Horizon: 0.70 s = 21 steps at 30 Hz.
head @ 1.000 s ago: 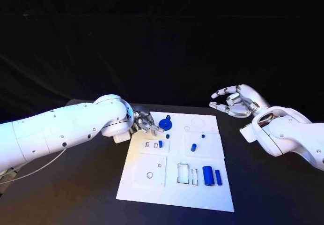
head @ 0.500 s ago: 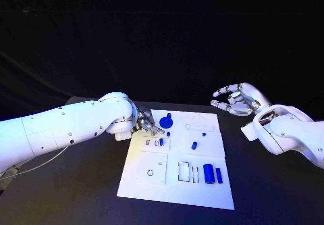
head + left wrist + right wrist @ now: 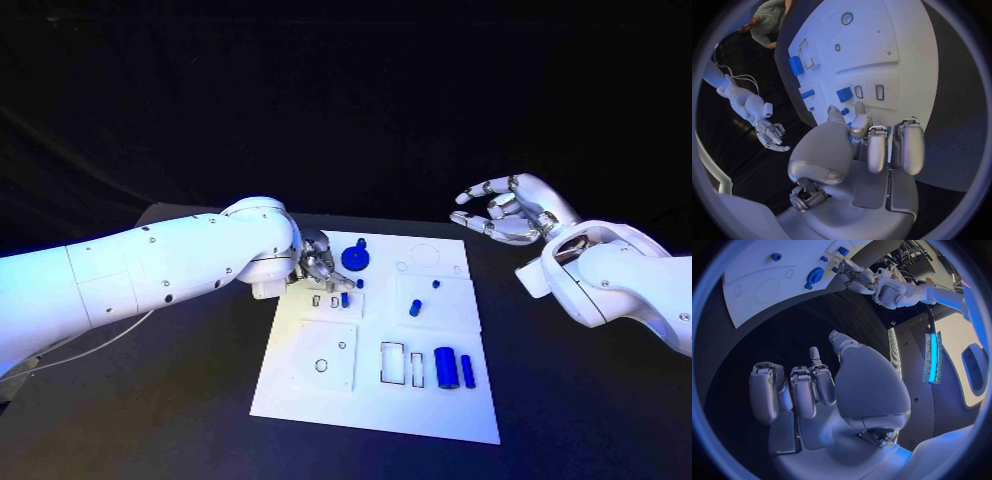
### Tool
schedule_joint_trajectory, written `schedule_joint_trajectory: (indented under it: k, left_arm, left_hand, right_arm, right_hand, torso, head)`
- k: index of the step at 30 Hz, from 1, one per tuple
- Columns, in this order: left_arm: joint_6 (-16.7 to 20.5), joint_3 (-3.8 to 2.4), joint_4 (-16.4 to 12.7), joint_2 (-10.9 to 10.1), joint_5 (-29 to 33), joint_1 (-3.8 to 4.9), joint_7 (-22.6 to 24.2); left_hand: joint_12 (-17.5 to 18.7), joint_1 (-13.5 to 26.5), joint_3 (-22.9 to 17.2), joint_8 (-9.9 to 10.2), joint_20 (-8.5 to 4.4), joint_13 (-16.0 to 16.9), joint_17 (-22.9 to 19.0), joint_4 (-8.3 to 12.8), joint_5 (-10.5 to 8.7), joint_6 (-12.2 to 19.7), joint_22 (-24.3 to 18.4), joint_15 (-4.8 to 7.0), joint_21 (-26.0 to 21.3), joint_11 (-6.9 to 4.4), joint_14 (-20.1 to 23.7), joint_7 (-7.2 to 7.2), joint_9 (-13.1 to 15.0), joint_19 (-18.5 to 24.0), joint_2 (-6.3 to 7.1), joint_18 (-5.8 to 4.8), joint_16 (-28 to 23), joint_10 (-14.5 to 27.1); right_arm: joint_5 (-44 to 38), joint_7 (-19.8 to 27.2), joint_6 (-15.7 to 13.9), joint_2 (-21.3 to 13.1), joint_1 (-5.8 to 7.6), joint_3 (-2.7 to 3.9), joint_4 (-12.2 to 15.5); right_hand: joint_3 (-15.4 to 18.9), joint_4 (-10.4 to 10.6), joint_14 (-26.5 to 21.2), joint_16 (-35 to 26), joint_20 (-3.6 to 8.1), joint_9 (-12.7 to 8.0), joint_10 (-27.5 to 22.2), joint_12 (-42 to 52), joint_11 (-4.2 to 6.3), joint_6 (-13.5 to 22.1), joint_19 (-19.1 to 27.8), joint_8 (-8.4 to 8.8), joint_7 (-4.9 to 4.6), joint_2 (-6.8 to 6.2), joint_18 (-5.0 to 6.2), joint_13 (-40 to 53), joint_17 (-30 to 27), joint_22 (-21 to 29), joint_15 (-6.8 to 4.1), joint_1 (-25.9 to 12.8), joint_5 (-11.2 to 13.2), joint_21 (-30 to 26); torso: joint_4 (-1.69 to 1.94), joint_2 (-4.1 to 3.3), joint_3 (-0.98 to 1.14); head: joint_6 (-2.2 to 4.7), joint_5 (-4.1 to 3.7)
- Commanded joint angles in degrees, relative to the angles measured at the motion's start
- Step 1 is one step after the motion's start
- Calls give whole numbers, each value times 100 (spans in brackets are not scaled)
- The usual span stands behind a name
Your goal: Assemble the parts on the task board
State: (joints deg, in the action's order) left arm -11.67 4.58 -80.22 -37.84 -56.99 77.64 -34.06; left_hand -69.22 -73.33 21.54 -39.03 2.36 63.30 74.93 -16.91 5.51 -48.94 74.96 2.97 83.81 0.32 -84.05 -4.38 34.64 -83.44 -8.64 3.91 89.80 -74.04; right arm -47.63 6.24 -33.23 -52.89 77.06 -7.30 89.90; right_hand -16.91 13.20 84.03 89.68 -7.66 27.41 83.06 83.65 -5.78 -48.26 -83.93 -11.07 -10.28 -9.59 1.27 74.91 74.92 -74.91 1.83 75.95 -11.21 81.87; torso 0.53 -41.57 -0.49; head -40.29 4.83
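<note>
Parts sit scattered across the white task board (image 3: 378, 395) mid-surface, and the left hand (image 3: 319, 262) is down at its far left corner, fingers curled beside the round blue part (image 3: 355, 259); whether it grips anything I cannot tell. Right hand (image 3: 505, 212) hovers off the board's right side, fingers apart, holding nothing.

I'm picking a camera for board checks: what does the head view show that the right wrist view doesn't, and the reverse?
Head view alone: the board's near end with two blue cylinders lying beside rectangular slots. Right wrist view alone: the right hand's palm side, holding nothing. Both: the blue disc at the far end and the left hand next to it.
</note>
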Motion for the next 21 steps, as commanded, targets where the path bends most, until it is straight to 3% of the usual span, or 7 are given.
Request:
schedule_joint_trajectory:
  k: [1, 4, 6, 7, 8, 10, 21]
  left_arm:
    - [-67, 2, 14, 39, 112, 9, -14]
    - [-95, 5, 20, 63, 143, 9, -6]
    - [-121, 6, 19, 77, 156, 8, -1]
    - [-128, 6, 21, 82, 159, 8, -1]
    - [-134, 7, 26, 88, 163, 8, 0]
    - [-144, 7, 36, 97, 168, 7, -1]
    - [-178, 15, 104, 181, 154, -11, 1]
  left_hand:
    - [-24, 25, -69, -32, -25, 14, 1507, 0, 5, 32, 56, 29, 31, -4, -595, -3, 14, -31, 42, -106, 20, 25]
    - [-19, 27, -73, -32, -25, 7, 1507, 0, 6, 33, 65, 29, 35, -5, -595, -3, 15, -34, 43, -107, 20, 29]
    - [79, 86, -474, -40, -6, -103, 1507, 10, 47, 93, 80, 12, 43, 27, -595, -16, 76, -28, 334, -110, 20, 145]
    - [79, 86, -474, -40, -6, -103, 1507, 10, 47, 93, 80, 12, 43, 27, -595, -16, 76, -28, 334, -110, 20, 145]
    - [84, 191, -738, -28, 5, -113, 1507, -16, 21, 126, 88, 7, 47, 42, -595, -21, 102, -25, 521, -109, 20, 159]
    - [78, 253, -930, -26, 10, -109, 1507, 2, 19, 129, 101, -1, 53, 32, -595, -32, 123, -27, 595, -110, 20, 160]
    - [59, 331, -1219, -17, 13, -93, 1507, -1, 25, 128, 127, -5, 65, 27, -595, -34, 153, -32, 665, -114, 20, 151]
  right_arm:
    - [-75, -16, 65, 14, -5, 0, -4]
    - [-76, -17, 68, 22, -9, -1, -11]
    - [-76, -19, 70, 26, -11, -1, -17]
    - [-76, -19, 70, 28, -12, -1, -19]
    - [-77, -20, 70, 29, -12, -1, -21]
    - [-79, -22, 72, 31, -13, -2, -22]
    - [-82, -19, 78, 38, -16, -2, -21]
  right_hand:
    - [1, 34, 591, 26, 30, 8, -15, 1, 37, -6, -43, -33, 13, -1, 107, 746, 1485, -799, -52, -7, -40, -23]
    - [1, 34, 591, 26, 30, 8, -15, 1, 37, -6, -43, -33, 13, -1, 107, 746, 1485, -799, -52, -7, -40, -23]
    - [2, 41, 589, 24, 32, 8, -12, 3, 38, -5, -42, -38, 14, -1, 107, 748, 1476, -798, -53, -10, -54, -25]
    - [2, 41, 589, 24, 32, 8, -12, 3, 38, -5, -42, -38, 14, -1, 107, 748, 1476, -798, -53, -10, -54, -25]
    - [4, 47, 590, 25, 34, 8, -10, 4, 39, -3, -39, -42, 15, -3, 109, 750, 1481, -794, -55, -12, -70, -30]
    - [5, 54, 591, 26, 36, 9, -9, 5, 41, 1, -43, -50, 17, -5, 107, 750, 1482, -798, -57, -12, -99, -26]
    - [8, 63, 590, 25, 39, 9, -4, 8, 42, 4, -45, -58, 19, -8, 106, 753, 1481, -801, -59, -14, -127, -24]
  torso:
    - [-3, -1, 4]
    - [1, -4, 6]
    - [3, -4, 5]
    - [5, -4, 4]
    - [5, -4, 3]
    - [6, -2, 2]
    - [-4, -3, -3]
  head:
    - [0, 1]
    - [-9, 1]
    - [-9, 1]
    - [-9, 1]
    - [-9, 1]
    - [-9, 10]
    - [-35, -1]
